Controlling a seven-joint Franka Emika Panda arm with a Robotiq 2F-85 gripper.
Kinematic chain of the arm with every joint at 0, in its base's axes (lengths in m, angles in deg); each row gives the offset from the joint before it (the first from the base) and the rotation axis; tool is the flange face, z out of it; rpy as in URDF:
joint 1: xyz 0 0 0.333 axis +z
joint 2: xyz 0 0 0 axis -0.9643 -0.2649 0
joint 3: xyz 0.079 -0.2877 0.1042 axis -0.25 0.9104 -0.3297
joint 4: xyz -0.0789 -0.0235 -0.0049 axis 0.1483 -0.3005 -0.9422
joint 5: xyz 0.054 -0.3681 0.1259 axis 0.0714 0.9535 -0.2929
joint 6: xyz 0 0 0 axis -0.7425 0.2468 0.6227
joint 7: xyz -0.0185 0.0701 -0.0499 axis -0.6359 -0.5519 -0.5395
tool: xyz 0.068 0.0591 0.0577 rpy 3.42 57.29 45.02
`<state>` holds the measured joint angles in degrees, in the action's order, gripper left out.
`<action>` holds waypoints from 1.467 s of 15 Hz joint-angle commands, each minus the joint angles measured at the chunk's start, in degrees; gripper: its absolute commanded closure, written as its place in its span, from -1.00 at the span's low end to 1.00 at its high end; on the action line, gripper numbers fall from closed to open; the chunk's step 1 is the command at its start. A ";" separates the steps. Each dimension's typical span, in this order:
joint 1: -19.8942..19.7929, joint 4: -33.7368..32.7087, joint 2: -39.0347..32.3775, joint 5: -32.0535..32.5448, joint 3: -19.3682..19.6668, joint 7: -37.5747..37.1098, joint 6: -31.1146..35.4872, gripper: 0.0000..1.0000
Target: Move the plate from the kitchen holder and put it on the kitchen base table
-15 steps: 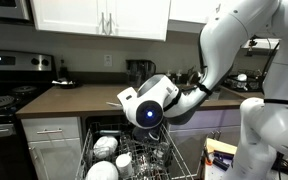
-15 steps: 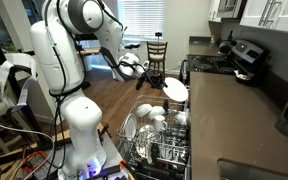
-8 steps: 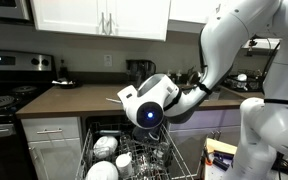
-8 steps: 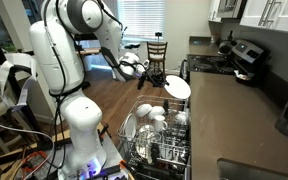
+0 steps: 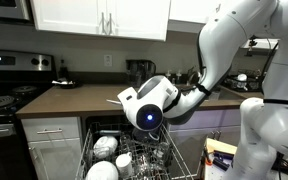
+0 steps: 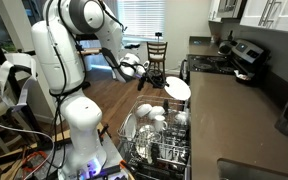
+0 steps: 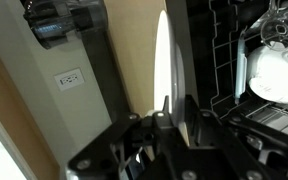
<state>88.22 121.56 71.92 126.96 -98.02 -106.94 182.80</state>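
Observation:
My gripper (image 6: 156, 80) is shut on a white plate (image 6: 178, 88) and holds it on edge in front of the brown countertop (image 6: 234, 125). In the wrist view the plate (image 7: 162, 60) stands edge-on between my fingers (image 7: 165, 118). In an exterior view only a thin rim of the plate (image 5: 124, 99) shows beside my gripper (image 5: 136, 104), in front of the countertop (image 5: 74, 100). The grey wire dishwasher rack (image 6: 156, 150) is pulled out below; it also shows in an exterior view (image 5: 174, 160) and holds white bowls and dishes.
A black stove (image 5: 4, 95) stands beside the countertop and shows far off in an exterior view (image 6: 236, 58). A black pitcher (image 5: 139, 70) and a dark dish (image 5: 62, 83) are on the counter. A wooden chair (image 6: 157, 52) stands behind.
The plate has shifted slightly toward the countertop over the last second; it has kept moving slightly for the last half second.

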 commanded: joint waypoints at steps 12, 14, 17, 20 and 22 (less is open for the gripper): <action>-1.55 -3.89 -3.29 0.85 1.51 -2.57 -3.58 0.89; -1.65 -4.64 -4.01 0.83 1.62 -2.77 -4.55 0.89; -1.99 -5.83 -5.20 0.69 1.79 -3.03 -5.50 0.89; -2.43 -7.21 -6.65 0.21 2.22 -2.30 -4.85 0.89; -2.75 -8.19 -7.72 0.07 2.52 -1.97 -4.45 0.89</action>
<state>86.37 115.94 65.97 126.96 -95.26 -109.05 179.65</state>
